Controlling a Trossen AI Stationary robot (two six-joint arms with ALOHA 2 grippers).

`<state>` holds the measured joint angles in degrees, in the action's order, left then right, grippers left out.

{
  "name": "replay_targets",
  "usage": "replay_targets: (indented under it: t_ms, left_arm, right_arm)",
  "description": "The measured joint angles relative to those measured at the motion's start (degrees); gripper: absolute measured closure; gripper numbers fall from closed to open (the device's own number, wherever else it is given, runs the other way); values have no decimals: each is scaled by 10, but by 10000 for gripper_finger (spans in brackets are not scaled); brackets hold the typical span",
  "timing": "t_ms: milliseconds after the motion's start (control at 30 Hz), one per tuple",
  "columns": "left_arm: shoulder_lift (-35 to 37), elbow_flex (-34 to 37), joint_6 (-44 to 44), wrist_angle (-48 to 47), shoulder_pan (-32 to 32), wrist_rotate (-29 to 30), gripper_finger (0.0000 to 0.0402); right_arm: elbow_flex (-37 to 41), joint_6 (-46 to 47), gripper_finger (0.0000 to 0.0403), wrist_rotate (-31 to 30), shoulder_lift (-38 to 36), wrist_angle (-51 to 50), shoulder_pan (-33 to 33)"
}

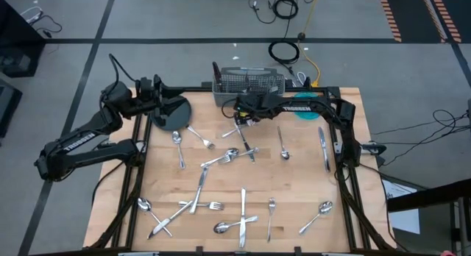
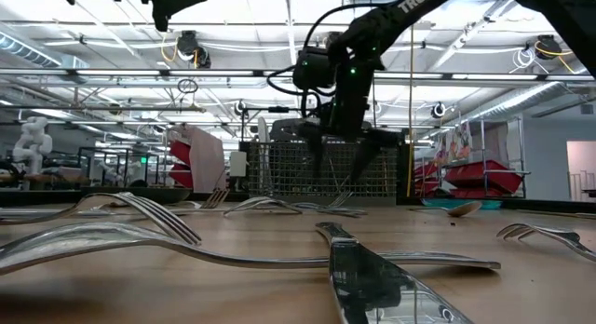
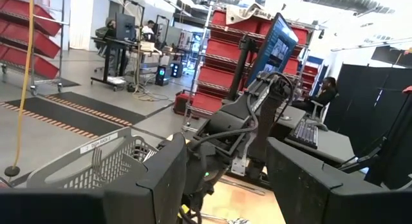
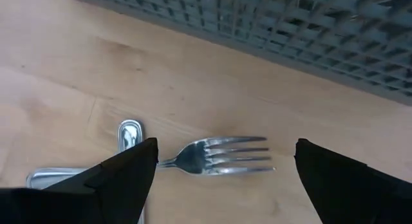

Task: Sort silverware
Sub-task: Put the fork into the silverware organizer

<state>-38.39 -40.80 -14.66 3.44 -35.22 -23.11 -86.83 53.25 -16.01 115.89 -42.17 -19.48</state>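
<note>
You're looking down on a wood table (image 1: 294, 190) w/ silverware (image 1: 243, 212) strewn loose across its top: forks, spoons, knives, several crossing. At the far edge sits a grey wire-mesh caddy (image 1: 248, 84), beside it a dark round plate (image 1: 173, 115). Your right gripper (image 1: 243, 118) hangs just in front of the caddy, fingers spread wide, nothing held; a fork (image 4: 222, 155) lies on the wood below, btwn them. Your left gripper (image 1: 163, 94) waits over the plate, fingers apart, empty.
</note>
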Motion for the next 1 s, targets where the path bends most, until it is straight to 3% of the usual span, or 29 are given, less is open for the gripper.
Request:
replay_targets:
  t_ms: [367,700,1000]
  left_arm:
    - [0,0,1,0,0,0,190]
    - [0,0,9,1,0,11,190]
    - [0,0,31,2,0,37,190]
  right_arm:
    - [0,-37,91,38,6,-20,0]
    - [5,-73,103,58,42,-8,-5]
    - [5,-99,176,59,50,27,-8]
